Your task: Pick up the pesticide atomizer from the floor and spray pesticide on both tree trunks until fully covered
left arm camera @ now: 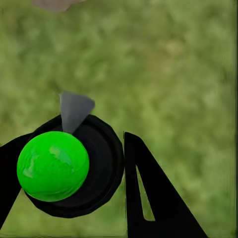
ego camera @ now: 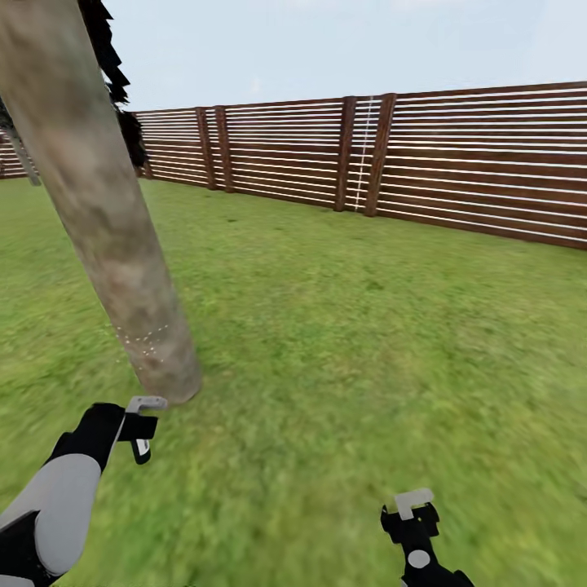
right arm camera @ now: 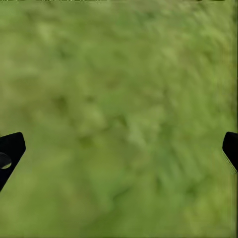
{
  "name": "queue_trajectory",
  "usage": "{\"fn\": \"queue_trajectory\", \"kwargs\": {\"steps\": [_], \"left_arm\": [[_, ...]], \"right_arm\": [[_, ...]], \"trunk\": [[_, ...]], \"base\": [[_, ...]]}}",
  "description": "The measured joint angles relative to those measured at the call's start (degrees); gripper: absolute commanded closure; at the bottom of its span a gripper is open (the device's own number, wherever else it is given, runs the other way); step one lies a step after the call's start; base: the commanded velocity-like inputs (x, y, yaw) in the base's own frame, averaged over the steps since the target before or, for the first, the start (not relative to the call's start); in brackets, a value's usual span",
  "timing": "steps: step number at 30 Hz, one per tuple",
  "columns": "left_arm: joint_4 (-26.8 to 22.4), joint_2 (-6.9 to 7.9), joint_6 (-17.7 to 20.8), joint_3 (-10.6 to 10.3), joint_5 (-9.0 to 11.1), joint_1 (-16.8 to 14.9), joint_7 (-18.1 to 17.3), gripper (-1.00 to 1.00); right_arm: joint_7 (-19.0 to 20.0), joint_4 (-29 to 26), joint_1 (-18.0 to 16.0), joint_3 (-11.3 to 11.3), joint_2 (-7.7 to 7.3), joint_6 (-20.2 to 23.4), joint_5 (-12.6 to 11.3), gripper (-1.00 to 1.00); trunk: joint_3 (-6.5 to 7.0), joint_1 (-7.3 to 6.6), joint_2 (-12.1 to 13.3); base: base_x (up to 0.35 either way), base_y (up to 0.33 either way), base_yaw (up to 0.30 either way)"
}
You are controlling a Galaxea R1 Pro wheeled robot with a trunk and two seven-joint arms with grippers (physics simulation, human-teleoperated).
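Now the left gripper (left arm camera: 99, 168) is pinching the pesticide atomizer (left arm camera: 53, 166) just beside the tree trunk (ego camera: 98, 204), where white pesticide (ego camera: 143, 342) specks are sitting. Probably light, rigid and smooth, so gripping its body seems safest. The right gripper (right arm camera: 119, 148) jaws are spread.

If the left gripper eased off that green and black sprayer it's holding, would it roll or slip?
Likely both. The atomizer shows a glossy green ball and round black body, so it looks smooth and apt to roll. The left gripper has a finger either side, over grass, which should stop it.
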Motion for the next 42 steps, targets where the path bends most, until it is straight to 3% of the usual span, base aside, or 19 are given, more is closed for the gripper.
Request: {"fn": "queue_trajectory", "kwargs": {"steps": [14, 24, 42], "left_arm": [[-0.56, 0.19, -0.07, 0.07, 1.25, 0.25, 5.79, 1.0], [-0.51, 0.07, -0.06, 0.06, 1.4, 0.26, 5.97, 1.0], [-0.5, -0.51, -0.17, 0.23, 1.36, 0.25, 5.98, 1.0]], "right_arm": [[0.01, 0.0, 0.0, -0.01, 0.11, 0.0, -0.01, -1.0], [0.01, 0.0, 0.0, 0.0, 0.14, -0.02, -0.01, -1.0], [0.0, -0.01, 0.19, 0.0, 0.06, 0.06, 0.04, -1.0]], "trunk": [[0.0, -0.02, 0.0], [0.0, -0.02, 0.0], [0.0, -0.02, 0.0]], "base": [[0.182, -0.234, 0.273], [0.24, -0.189, 0.268], [0.183, -0.224, 0.009]]}}
